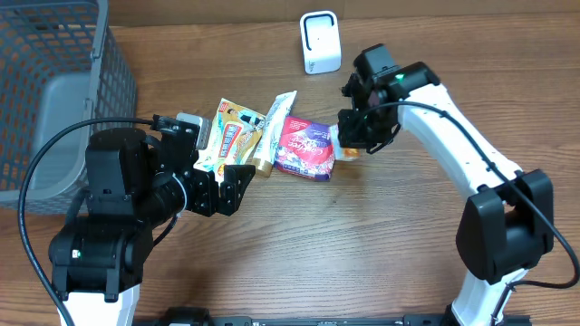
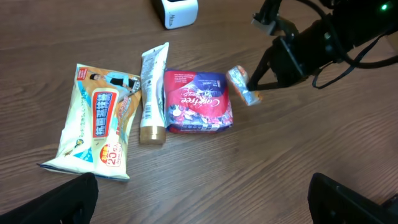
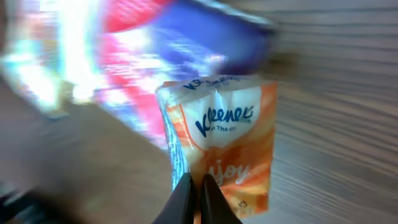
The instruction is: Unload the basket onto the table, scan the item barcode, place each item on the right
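At the far left a grey mesh basket [image 1: 54, 91] stands on the wooden table [image 1: 381, 244]. To its right the left gripper [image 1: 222, 186] hangs in front of a row of goods, its jaws spread wide with nothing between them. First in the row lies a flat yellow and white wipes pack [image 1: 231, 136]. Touching its right edge is a white tube [image 1: 274, 129], its gold cap pointing towards the robot. Just beside the tube lies a red and purple pouch [image 1: 304, 149]. Behind the row and well apart from it, the white scanner [image 1: 320, 43] stands upright near the table's far edge. Just off the pouch's right edge is the small orange and white Kleenex tissue pack [image 1: 347, 152], tilted. The right gripper [image 3: 198, 196] has its two fingers pressed together, pinching the lower edge of that pack. From the right wrist the pack shows sharp with its printed name readable, while the pouch behind it is a blur of colour. The pack is clear of the table
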Controlling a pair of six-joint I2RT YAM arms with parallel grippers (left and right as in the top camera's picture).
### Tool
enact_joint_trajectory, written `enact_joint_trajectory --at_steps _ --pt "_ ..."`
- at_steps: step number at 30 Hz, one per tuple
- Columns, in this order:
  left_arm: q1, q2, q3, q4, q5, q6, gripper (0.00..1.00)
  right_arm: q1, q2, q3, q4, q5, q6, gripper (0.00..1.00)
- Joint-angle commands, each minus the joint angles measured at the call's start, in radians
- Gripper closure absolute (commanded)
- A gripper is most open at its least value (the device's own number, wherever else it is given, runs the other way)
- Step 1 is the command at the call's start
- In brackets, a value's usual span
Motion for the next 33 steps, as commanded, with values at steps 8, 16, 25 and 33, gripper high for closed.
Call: enact_joint_trajectory --at_steps 8,16,25,33 --pt "0.007 0.001 0.019 0.002 -0.006 0.023 0.00 -0.024 0.038 -0.080 0.186 -0.457 0.040 0.96" --pt "0.007 0.001 0.019 0.002 -0.006 0.023 0.00 -0.074 0.080 -0.156 0.249 -0.452 0.139 0.96" --pt "0.007 0.001 0.019 0.002 -0.006 0.023 0.00 -0.142 0.079 -0.156 0.148 -0.132 0.135 0.85" --pt "0.007 0.001 0.019 0.002 -0.006 0.023 0.00 -0.199 0.074 -0.095 0.024 0.035 0.122 0.76"
